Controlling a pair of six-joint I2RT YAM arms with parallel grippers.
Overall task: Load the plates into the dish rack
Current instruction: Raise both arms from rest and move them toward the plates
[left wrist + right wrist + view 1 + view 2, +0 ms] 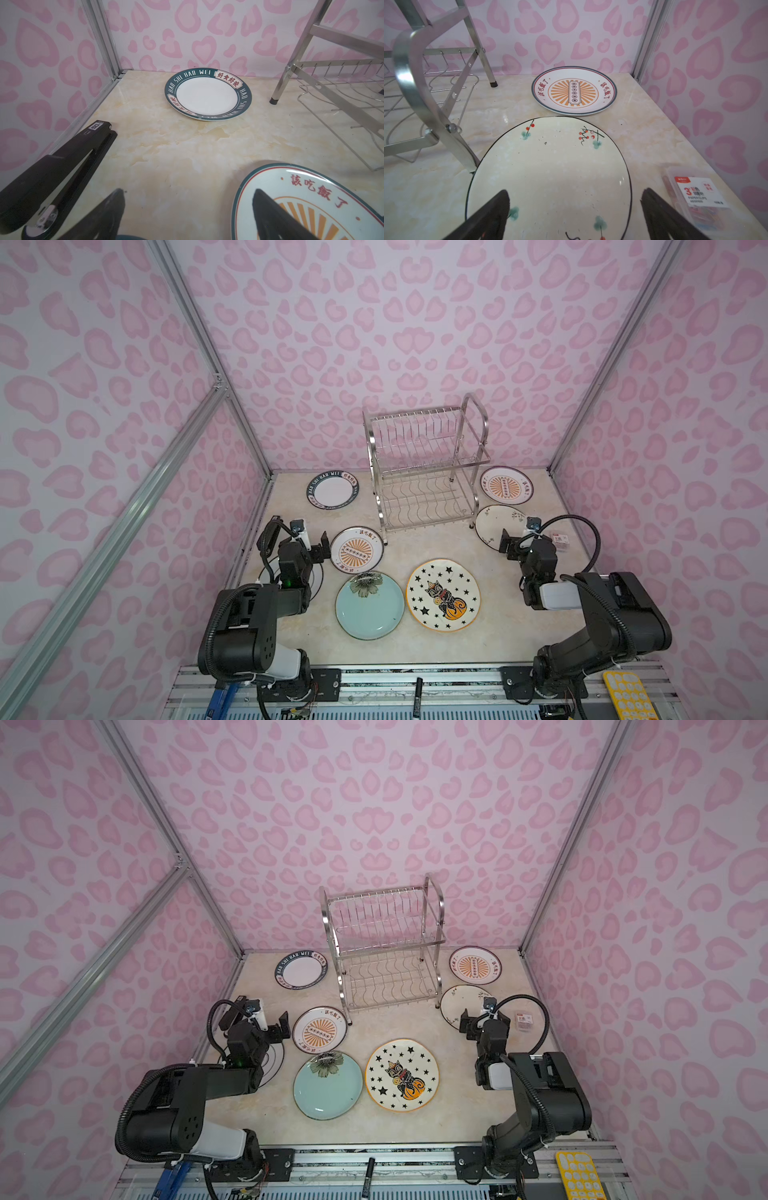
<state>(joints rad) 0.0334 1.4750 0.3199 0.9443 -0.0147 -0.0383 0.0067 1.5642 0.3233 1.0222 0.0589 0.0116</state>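
Hovering wide open, gripping nothing: left gripper; one finger sits over the near orange-sunburst plate, navy-lettered plate ahead of it; right gripper equally spread and empty above the white floral plate, second orange-sunburst plate just beyond; dish rack between both grippers, farther out; teal plate and cat plate flat on table, behind the fingertips.

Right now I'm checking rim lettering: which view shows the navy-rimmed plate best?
The left wrist view: the navy-rimmed plate lies whole and close, lettering readable. Both top views show it small; the right wrist view misses it.
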